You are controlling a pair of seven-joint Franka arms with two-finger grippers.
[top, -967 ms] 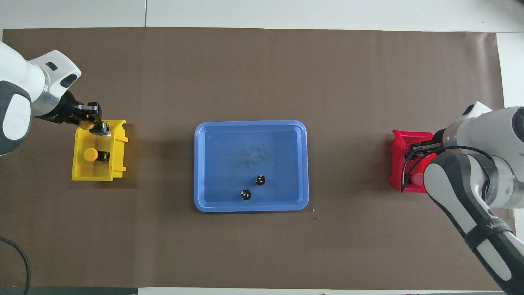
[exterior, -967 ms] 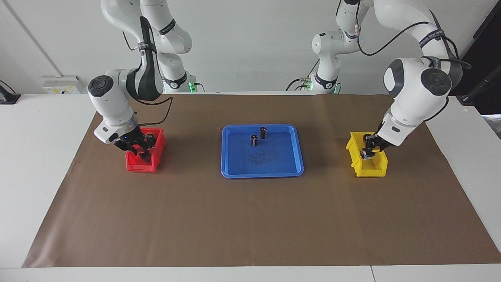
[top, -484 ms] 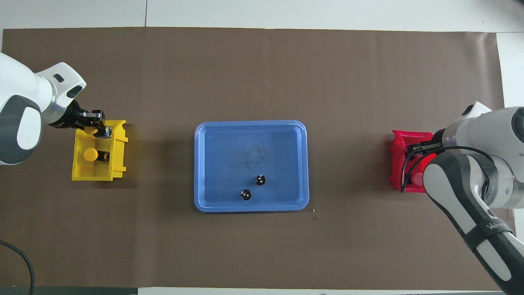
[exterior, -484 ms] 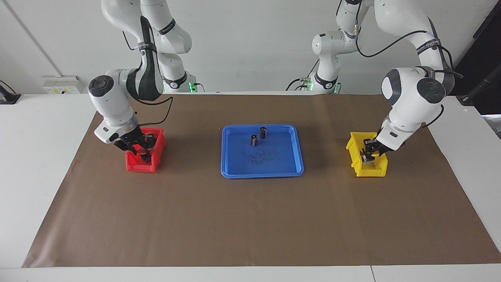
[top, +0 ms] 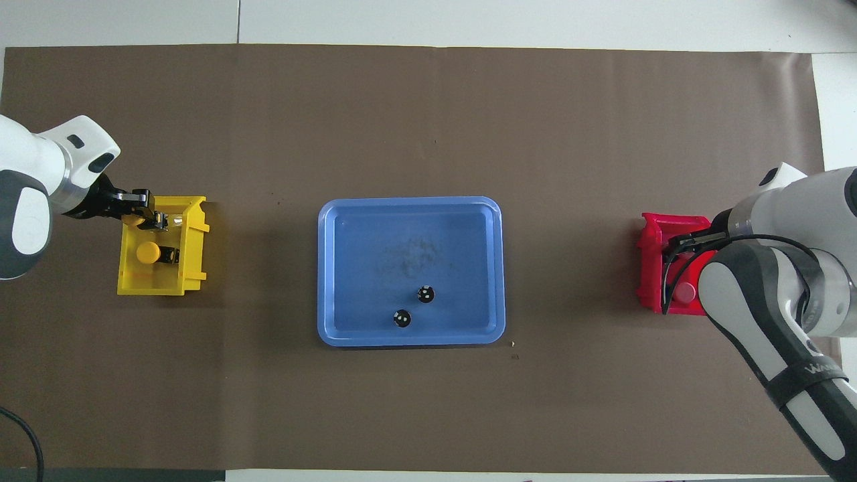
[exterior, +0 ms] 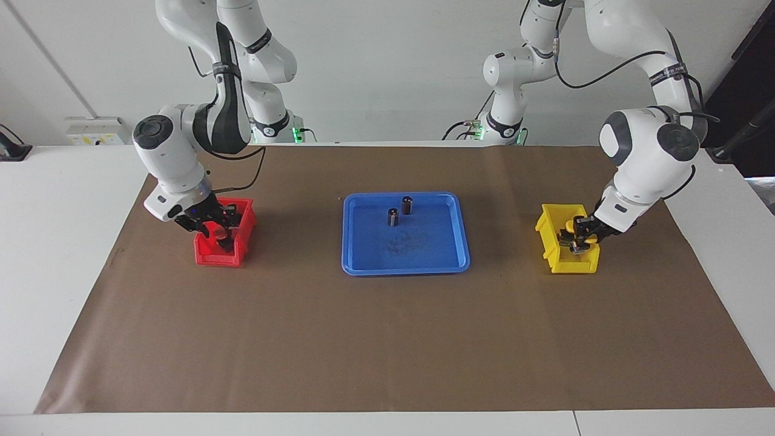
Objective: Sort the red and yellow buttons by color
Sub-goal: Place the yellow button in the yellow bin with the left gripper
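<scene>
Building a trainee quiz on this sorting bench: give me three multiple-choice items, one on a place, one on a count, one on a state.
1. Where do the dark cylinders stand?
A in the red bin
B in the blue tray
C on the brown paper

2. How many dark cylinders are there?
A one
B two
C four

3. The left hand is:
A open over the tray
B shut on a yellow button over the yellow bin
C resting on the paper

Key: B, both stand inside its rim; B, both views show two; B, the yellow cap sits in its grip.
</scene>
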